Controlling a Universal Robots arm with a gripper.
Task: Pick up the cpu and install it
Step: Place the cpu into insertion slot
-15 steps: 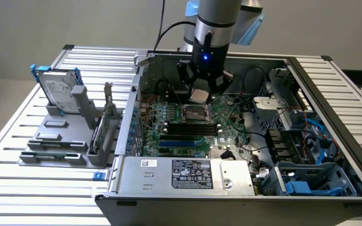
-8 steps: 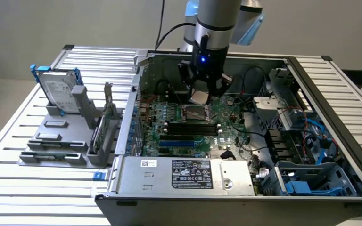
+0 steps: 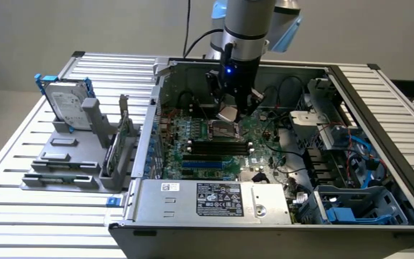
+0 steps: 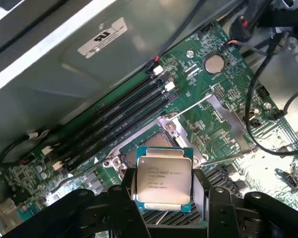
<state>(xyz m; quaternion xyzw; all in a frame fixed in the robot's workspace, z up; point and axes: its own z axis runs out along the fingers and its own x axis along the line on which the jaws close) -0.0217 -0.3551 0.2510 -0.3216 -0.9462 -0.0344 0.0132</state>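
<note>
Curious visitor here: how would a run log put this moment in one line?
gripper | shut on small flat square silver cpu | above metal-framed motherboard socket | cpu not yet seated

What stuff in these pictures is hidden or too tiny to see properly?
- Wrist view: the cpu, held in the gripper, covers part of the socket behind it.
- Wrist view: the cpu's print is too small to read, and its underside faces away.
- Exterior view: the gripper hides part of the cpu.
</note>
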